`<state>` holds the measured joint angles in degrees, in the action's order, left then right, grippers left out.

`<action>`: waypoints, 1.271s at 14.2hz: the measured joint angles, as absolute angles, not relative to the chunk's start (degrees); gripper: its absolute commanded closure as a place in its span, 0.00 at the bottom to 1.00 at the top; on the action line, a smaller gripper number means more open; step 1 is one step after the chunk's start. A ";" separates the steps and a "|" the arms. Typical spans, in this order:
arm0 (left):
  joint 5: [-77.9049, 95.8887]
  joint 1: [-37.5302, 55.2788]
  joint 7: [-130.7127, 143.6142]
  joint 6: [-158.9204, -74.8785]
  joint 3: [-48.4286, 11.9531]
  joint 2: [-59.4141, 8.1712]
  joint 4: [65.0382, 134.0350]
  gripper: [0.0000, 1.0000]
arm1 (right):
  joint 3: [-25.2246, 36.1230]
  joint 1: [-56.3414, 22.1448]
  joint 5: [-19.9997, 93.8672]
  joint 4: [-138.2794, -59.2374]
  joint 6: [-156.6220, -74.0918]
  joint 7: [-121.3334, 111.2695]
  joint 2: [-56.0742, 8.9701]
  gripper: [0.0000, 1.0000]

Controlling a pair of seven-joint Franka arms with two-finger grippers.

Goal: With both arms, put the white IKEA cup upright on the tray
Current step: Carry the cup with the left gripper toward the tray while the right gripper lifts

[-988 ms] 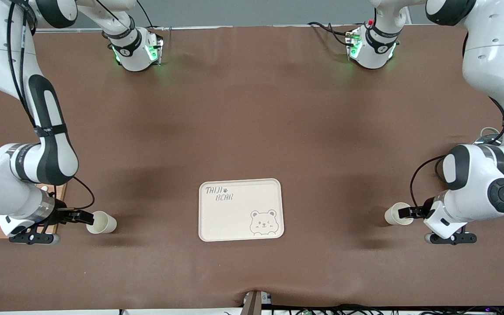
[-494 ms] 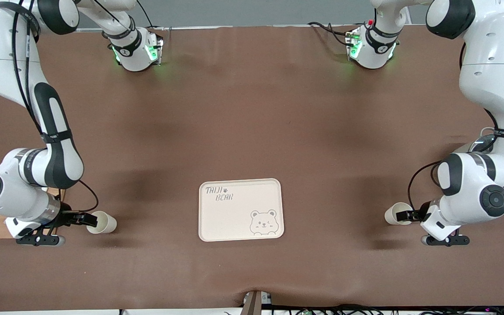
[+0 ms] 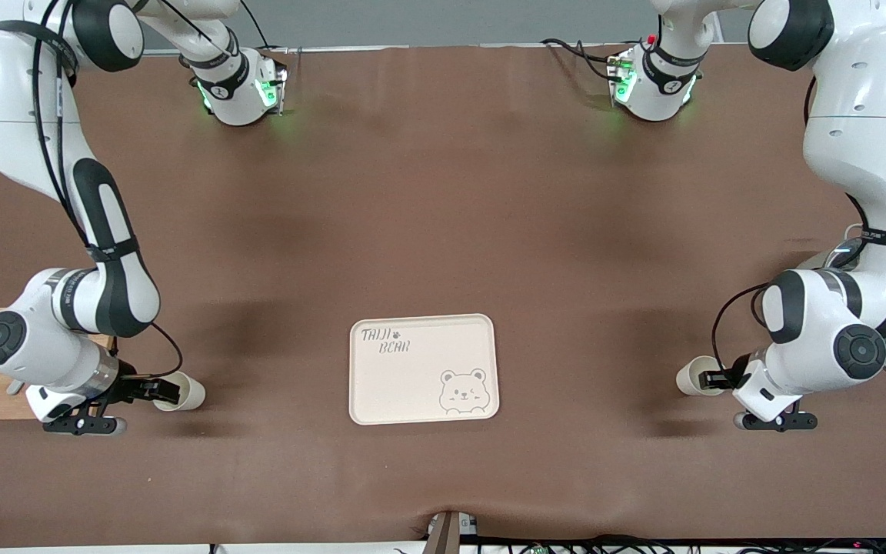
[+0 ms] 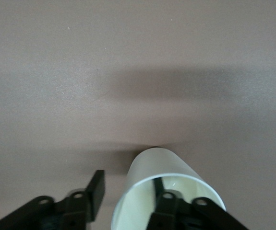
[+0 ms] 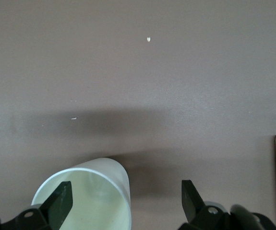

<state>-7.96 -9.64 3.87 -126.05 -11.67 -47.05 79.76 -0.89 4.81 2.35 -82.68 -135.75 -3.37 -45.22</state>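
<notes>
Two white cups lying sideways, left gripper (image 3: 708, 379) spread across one rim (image 4: 169, 191), right gripper (image 3: 164, 391) spread across the other (image 5: 87, 194), cream rectangular bear tray (image 3: 423, 368) between them.

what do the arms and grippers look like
Both arms are glossy white with rounded segments and black joint sections; black cables run along them. The bases glow green. The left gripper and right gripper are small, black, two-fingered, each on a white wrist with a silver ring.
</notes>
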 measured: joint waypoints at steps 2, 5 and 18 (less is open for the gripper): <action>-7.96 -9.66 3.87 -126.09 -11.67 -47.05 79.76 1.00 | -0.89 4.81 2.35 -82.68 -136.45 -3.37 -45.80 0.00; -7.96 -9.66 3.85 -126.13 -11.71 -46.89 79.69 1.00 | -0.87 4.84 2.35 -82.68 -136.50 -3.41 -46.04 0.00; -7.96 -3.80 10.42 -126.73 -13.16 -46.60 78.76 1.00 | -1.01 4.52 2.29 -82.55 -136.50 -3.75 -46.81 1.00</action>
